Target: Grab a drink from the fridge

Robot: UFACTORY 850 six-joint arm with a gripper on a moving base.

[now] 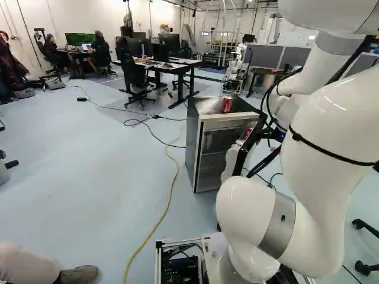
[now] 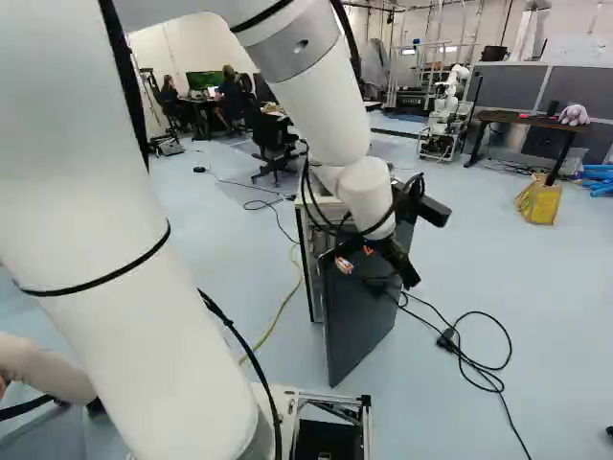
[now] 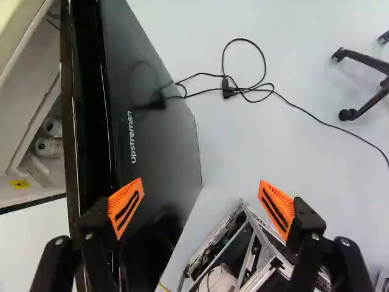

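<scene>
At the fridge door (image 3: 152,91), I find the gripper (image 3: 201,193) wide open, holding nothing. Cans (image 3: 47,147) sit inside the fridge (image 1: 192,142); a red can (image 1: 227,104) stands on top. Advised: clear the door's edge (image 3: 91,121) before reaching inward, lest it swing shut.

From where I'm standing, the white arm (image 2: 105,201) climbs from its lowest joint at the foot of both base views, a great thick upper link leaning up and over. Past the bend at the top, the forearm (image 2: 326,105) slopes forward and down to a rounded white wrist (image 2: 369,196). Dark straps ring the long links, and black cables (image 2: 308,196) loop around the wrist. Below it hangs the black gripper (image 2: 376,257), pitched downward. Seen along the wrist view, its two fingers stand wide apart, one on either side, their ribbed orange pads (image 3: 277,208) well separated
</scene>
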